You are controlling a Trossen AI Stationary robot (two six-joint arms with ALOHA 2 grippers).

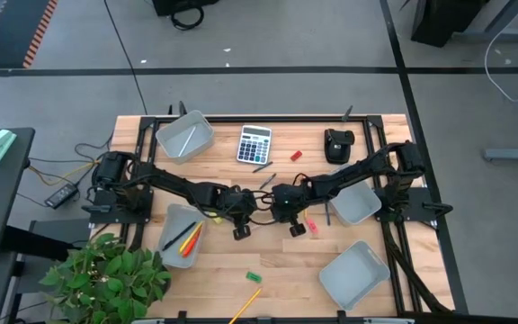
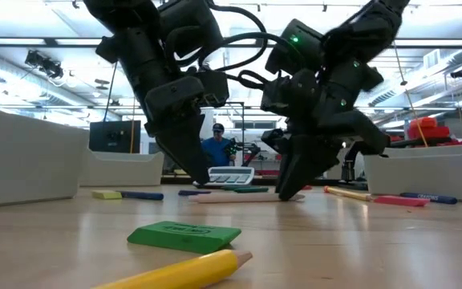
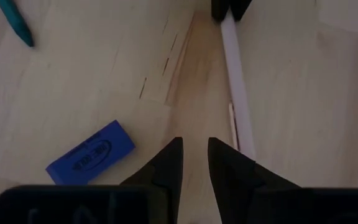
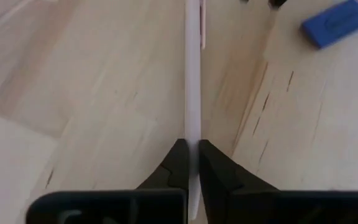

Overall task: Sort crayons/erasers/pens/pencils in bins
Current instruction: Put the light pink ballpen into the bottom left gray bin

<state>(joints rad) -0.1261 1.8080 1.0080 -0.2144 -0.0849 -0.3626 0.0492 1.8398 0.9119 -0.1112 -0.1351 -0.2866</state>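
A pale white pencil [image 2: 243,197] lies flat on the table between my two grippers. My right gripper [image 1: 297,230] is down at the pencil's right end and shut on it [image 4: 192,93]. My left gripper [image 1: 241,230] stands at the pencil's left end with its fingers [image 3: 194,165] a narrow gap apart and nothing between them. The pencil [image 3: 236,87] runs just beside one left finger. A blue eraser [image 3: 92,158] lies flat next to the left gripper. Four grey bins stand around the middle: far left [image 1: 184,137], near left [image 1: 183,236], right [image 1: 353,202], near right [image 1: 355,273]. My right gripper pinches the pale pencil's shaft [image 4: 192,134] between its two fingers, near the end toward the table's right. The fingers come from above, slanting down, and close across the pencil. The pencil lies level on the table.
A calculator [image 1: 254,144] and a black device [image 1: 338,144] stand at the far side. A green eraser [image 1: 254,276] and a yellow pencil [image 1: 245,306] lie near the front edge. Pens [image 1: 264,169], a red eraser [image 1: 296,155] and a pink eraser [image 1: 312,225] lie around.
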